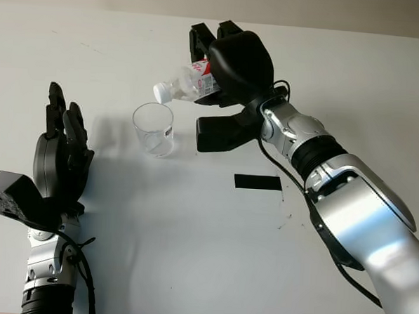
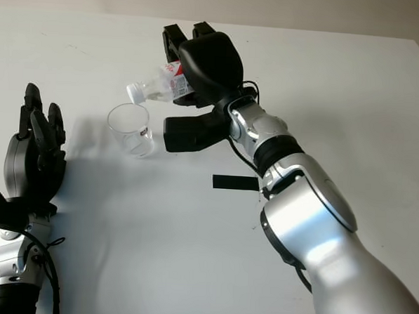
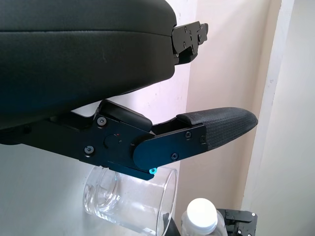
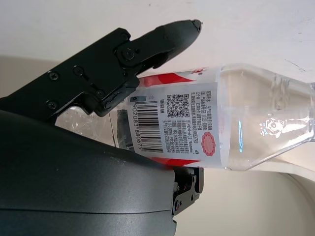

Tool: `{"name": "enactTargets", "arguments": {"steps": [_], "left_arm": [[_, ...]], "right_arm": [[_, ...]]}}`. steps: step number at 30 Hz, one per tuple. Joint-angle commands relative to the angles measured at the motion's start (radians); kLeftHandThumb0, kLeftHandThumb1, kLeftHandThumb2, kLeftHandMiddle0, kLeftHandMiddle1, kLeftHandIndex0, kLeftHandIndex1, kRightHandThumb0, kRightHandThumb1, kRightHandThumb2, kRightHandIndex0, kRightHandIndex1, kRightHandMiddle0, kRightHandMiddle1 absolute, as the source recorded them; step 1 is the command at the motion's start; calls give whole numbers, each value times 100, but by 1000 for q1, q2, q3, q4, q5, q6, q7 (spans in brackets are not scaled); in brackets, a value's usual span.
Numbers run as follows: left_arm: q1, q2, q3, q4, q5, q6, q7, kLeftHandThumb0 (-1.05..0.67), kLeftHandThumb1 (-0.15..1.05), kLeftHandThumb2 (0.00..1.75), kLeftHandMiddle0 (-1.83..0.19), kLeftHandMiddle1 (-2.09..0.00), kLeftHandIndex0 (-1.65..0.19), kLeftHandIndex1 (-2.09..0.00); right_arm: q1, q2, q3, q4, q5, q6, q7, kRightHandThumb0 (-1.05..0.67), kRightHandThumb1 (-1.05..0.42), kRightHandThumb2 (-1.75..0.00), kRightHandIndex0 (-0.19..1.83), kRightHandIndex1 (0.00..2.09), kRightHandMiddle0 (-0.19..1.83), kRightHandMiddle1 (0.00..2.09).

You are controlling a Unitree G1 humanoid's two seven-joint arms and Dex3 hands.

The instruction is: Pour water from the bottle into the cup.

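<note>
Your right hand (image 1: 224,70) grips the bottle (image 1: 187,82) around its labelled middle and holds it above the surface (image 1: 190,254), tipped close to level with the neck slightly down. The bottle is clear plastic with a white cap (image 1: 161,92) still on it, and a label in red and white that carries a barcode, a square code and a round red stamp (image 4: 208,143) in the right wrist view. Through the clear shoulder (image 4: 266,118) you see glints, but you cannot tell how much water is inside.

The capped end points toward the cup (image 1: 154,129) and hangs just above and beyond its rim, not touching it. The cup is a clear, straight-sided tumbler standing upright on the white surface, with a small dark mark on its wall. In the left wrist view it looks empty, with ridged rings at its base (image 3: 101,196).

Your left hand (image 1: 61,153) is open, held upright at the near left, well apart from the cup. A black strip (image 1: 257,181) lies flat on the surface, near the right forearm.
</note>
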Motion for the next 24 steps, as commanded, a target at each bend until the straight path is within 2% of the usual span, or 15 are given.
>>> {"name": "enactTargets", "arguments": {"steps": [1, 3, 5, 9, 11, 24], "left_arm": [[14, -9, -5, 4, 4, -1, 0, -80, 105, 69, 19, -4, 19, -1], [14, -9, -5, 5, 3, -2, -1, -80, 105, 69, 19, -5, 19, -1], [14, -9, -5, 5, 3, -4, -2, -80, 105, 69, 19, -5, 19, -2], [15, -10, -5, 3, 1, -2, -2, -80, 105, 69, 19, -4, 19, 0], [16, -11, -4, 2, -1, -1, -1, -80, 105, 69, 19, -3, 19, 0], [11, -9, -2, 18, -2, -7, -7, -80, 105, 68, 19, -4, 19, -1]], "right_arm": [[-41, -14, 14, 0, -16, 3, -33, -25, -101, -13, 99, 209, 36, 203], [-44, -12, 31, 1, -35, 13, -58, -27, -101, -9, 99, 209, 36, 193], [-46, -10, 45, 3, -50, 22, -83, -29, -102, -8, 102, 209, 40, 206], [-49, -6, 61, 7, -64, 30, -105, -28, -103, -6, 108, 209, 59, 209], [-50, -6, 68, 7, -71, 33, -111, -30, -103, -6, 109, 209, 53, 209], [-58, -7, 121, 9, -114, 57, -171, -31, -101, -5, 113, 209, 67, 209]]}}
